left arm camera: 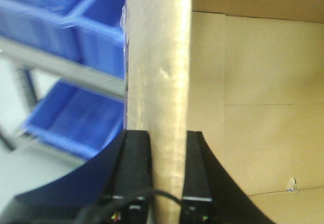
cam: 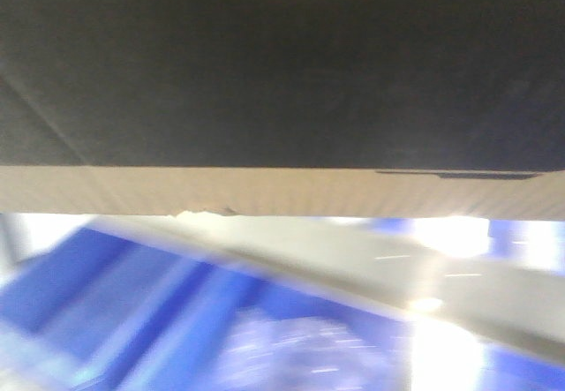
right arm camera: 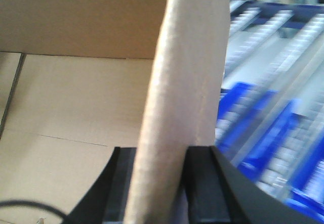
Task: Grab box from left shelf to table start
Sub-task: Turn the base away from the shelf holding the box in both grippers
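The background is taken up by blurred shelving: a grey shelf rail (left arm camera: 61, 64) is seen crossing between blue plastic bins (left arm camera: 76, 118), with at least one bin above it and one below in the left wrist view. More blue bins (right arm camera: 263, 138) are streaked across the right wrist view, and they cannot be counted through the blur. Pale speckled contents are hinted at in some bins, but what they are cannot be told.

One box (cam: 282, 73), of tan corrugated cardboard, is held close before the front camera, where its dark printed panel (cam: 282, 109) fills the upper half of the view. A small tear (cam: 205, 212) is visible on the lower tan edge. Beneath the box, blurred blue bins and a grey rail can be seen.

Two grippers are in view. The left wall of the box is clamped by the left gripper (left arm camera: 167, 138), its two black fingers (left arm camera: 135, 173) pressed against either face of the cardboard. The right wall is pinched in the same way by the right gripper (right arm camera: 161, 153) between its two fingers (right arm camera: 200, 183). Only plain cardboard walls and floor are shown inside the box.
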